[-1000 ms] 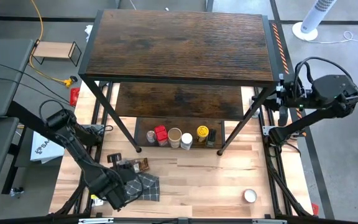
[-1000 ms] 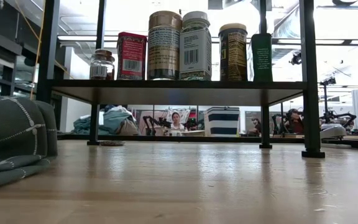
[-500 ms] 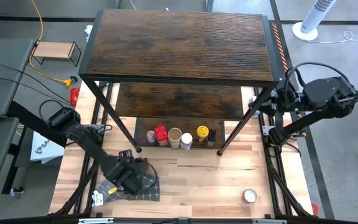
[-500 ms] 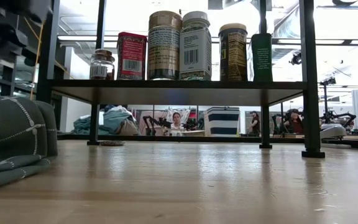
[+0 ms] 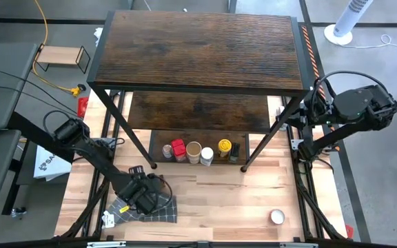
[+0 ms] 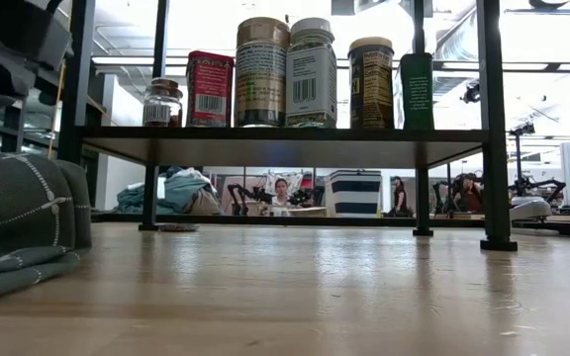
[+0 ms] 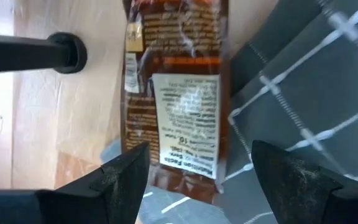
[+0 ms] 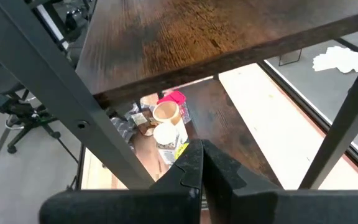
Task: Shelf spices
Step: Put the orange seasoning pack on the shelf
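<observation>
The shelf [image 5: 198, 48] stands at the table's far side. Several spices [image 5: 198, 151] stand in a row on its lowest board [image 6: 285, 144]. One more spice, a container with a brown label [image 7: 179, 93], lies on its side by the shelf's front left leg [image 7: 67, 53], one end on the grey checked cloth [image 5: 158, 209]. My left gripper [image 7: 207, 180] points down over it, open, one finger on either side and apart from it. My right gripper [image 8: 201, 168] hangs shut, high beside the shelf's right side [image 5: 316, 107].
A small round white-topped thing [image 5: 277, 216] lies at the near right of the table. The cloth is bunched thick at the near left [image 6: 18, 218]. The shelf's thin black legs [image 5: 253, 151] stand on the table's middle. Bare wood lies between the legs and the near edge.
My left gripper has gone from the table's near edge toward the far side and right, over the cloth, and has come down above the lying brown container. It now shows at the low view's upper left, where it was not seen before.
</observation>
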